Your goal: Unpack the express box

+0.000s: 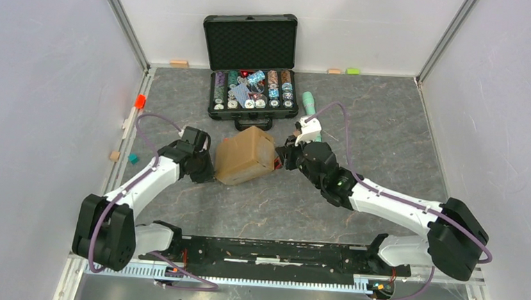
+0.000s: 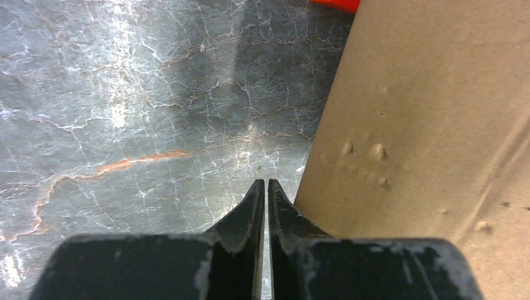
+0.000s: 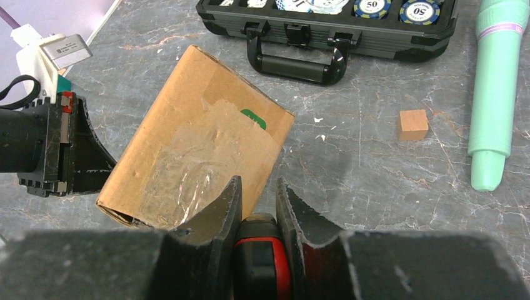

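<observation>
- Grey marbled tabletop point(image 1: 389, 130) is enclosed by pale walls on the left, right and far sides.
- A small brown cardboard express box point(image 1: 247, 156), taped over with clear glossy tape, is seen lying near the middle of the tabletop. It is turned at an angle between the two grippers.
- The left gripper point(image 2: 262, 184) is pressed together with nothing between its fingers. It is set low over the tabletop, against the left side of the express box.
- The right gripper point(image 3: 258, 182) is placed at the right side of the express box. Its jaws are pinched on a black-and-red object point(image 3: 261, 250), the kind of which cannot be told.
- A small green mark point(image 3: 253, 119) is seen on the taped face of the express box.
- An open black foam-lined case of poker chips point(image 1: 250, 65) is set just beyond the express box, with its handle turned towards the box.
- A mint-green plastic cylinder point(image 3: 494, 94) is laid to the right of the case.
- A small wooden cube point(image 3: 413, 124) is seen on the tabletop between the cylinder and the express box.
- An orange block point(image 1: 139, 101) and a small teal block point(image 1: 132, 158) are seen along the left edge.
</observation>
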`<state>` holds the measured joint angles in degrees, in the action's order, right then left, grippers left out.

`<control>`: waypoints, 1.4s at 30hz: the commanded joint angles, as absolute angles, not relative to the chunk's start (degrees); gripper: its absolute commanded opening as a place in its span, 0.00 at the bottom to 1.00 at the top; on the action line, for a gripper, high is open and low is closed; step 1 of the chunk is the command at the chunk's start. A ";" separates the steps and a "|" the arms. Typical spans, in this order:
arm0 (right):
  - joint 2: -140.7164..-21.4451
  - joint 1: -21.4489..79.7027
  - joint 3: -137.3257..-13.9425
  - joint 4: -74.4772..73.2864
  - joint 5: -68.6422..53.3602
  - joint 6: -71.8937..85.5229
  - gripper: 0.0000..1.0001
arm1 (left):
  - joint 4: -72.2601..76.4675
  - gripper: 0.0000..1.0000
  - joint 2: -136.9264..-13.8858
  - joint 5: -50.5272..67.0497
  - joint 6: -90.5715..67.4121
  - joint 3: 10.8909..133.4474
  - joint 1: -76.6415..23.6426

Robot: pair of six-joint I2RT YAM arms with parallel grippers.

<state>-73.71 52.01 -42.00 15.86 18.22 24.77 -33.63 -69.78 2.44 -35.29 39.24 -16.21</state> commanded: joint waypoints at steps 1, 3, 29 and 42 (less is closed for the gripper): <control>-73.62 52.23 -46.09 19.91 17.44 23.60 0.00 | -37.22 0.14 -67.63 -2.68 -32.91 43.38 -16.43; -73.93 52.20 -46.64 19.73 17.19 23.39 0.00 | -39.32 0.17 -65.75 -5.34 -32.70 44.54 -16.43; -76.22 55.59 -53.21 18.81 15.14 18.87 0.00 | -25.80 0.64 -73.76 5.04 -35.64 49.05 -16.93; -71.06 59.25 -47.26 11.69 22.48 19.91 0.00 | -27.07 0.64 -67.32 5.06 -38.50 43.23 -23.21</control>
